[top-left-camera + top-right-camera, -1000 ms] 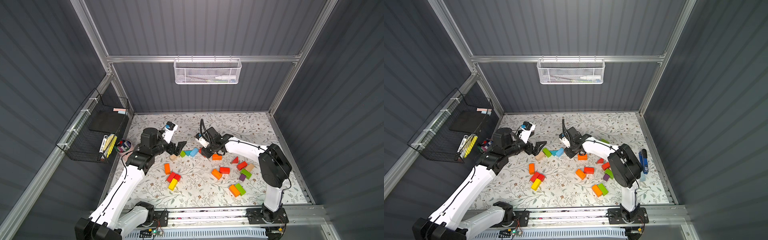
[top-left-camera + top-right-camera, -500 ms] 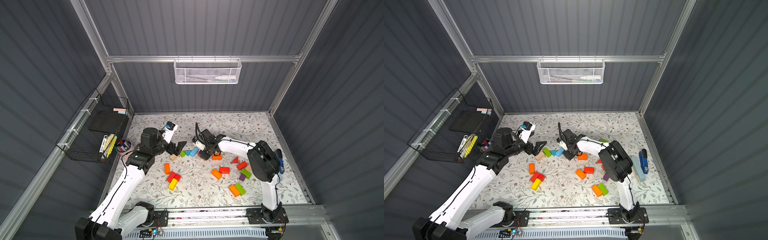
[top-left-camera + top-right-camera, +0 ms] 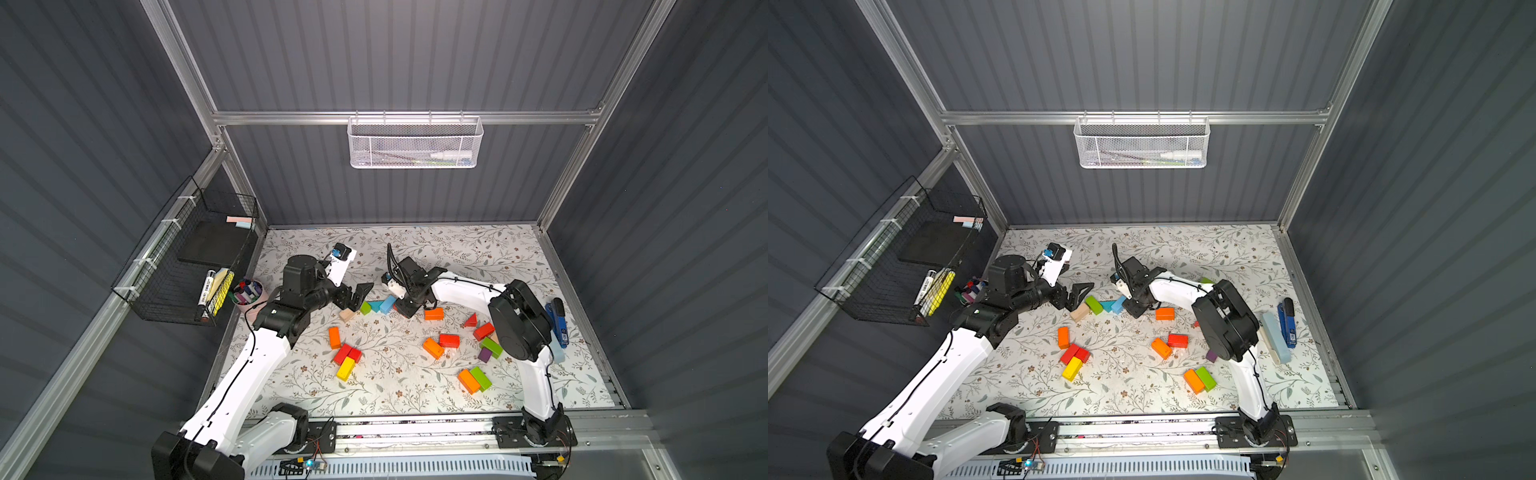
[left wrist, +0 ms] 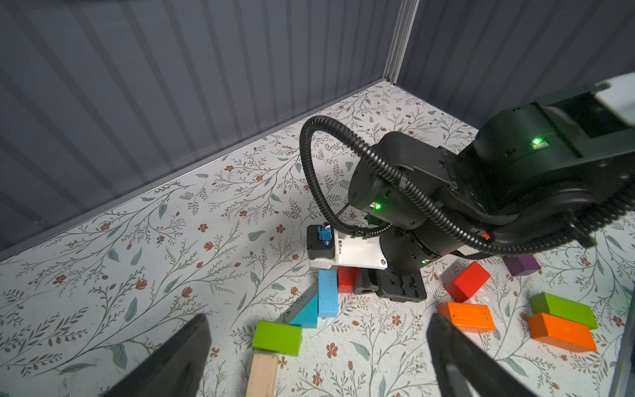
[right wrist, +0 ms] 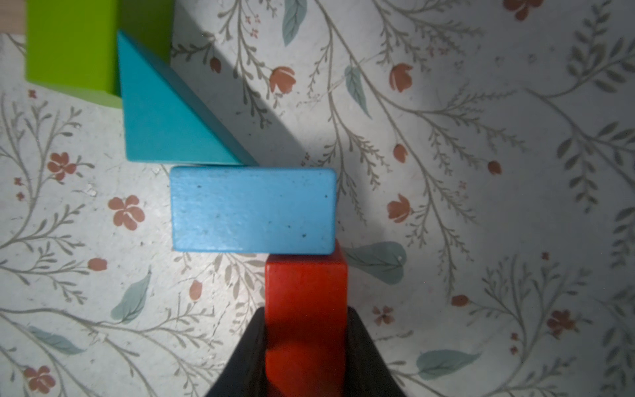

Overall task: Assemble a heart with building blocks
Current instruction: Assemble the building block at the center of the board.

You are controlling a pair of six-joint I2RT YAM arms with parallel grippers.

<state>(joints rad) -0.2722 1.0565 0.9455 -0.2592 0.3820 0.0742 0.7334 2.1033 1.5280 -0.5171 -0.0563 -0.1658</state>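
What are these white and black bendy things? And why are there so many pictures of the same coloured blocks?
Those are two robot arms, the left arm and the right arm. Each one ends in a claw for grabbing things. Two pictures look down from high above on the whole flowery table. The other two come from little cameras on the arms' wrists, so everything in them looks very close. Painted wooden blocks lie scattered on the table. The right claw is pinching a red block, right beside a blue block. Next to that blue one sit a teal wedge and a green block. The left claw is wide open and holds nothing.
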